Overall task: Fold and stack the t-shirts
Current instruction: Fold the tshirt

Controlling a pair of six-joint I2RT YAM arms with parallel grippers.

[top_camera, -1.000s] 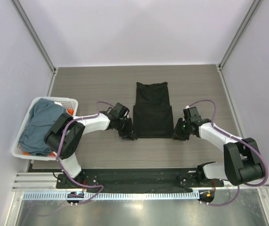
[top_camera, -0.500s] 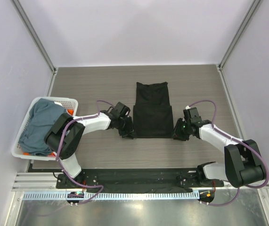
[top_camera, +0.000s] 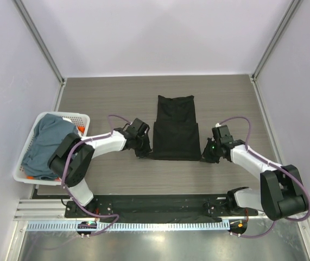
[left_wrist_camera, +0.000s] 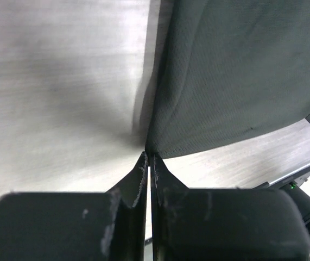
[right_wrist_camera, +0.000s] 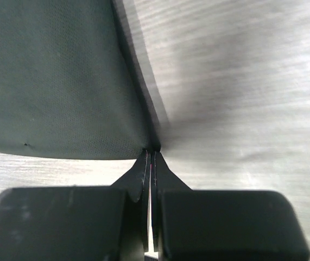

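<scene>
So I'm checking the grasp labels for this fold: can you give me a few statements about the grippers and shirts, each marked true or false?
1. The left gripper is shut on a near corner of the black t-shirt. True.
2. The right gripper hangs open, clear of the cloth. False: it is pinched shut on the shirt's other near corner.
3. A white basket at the table's left edge holds a blue-grey shirt. True.
4. The black t-shirt lies in the basket. False: it lies on the table between the two arms.
</scene>
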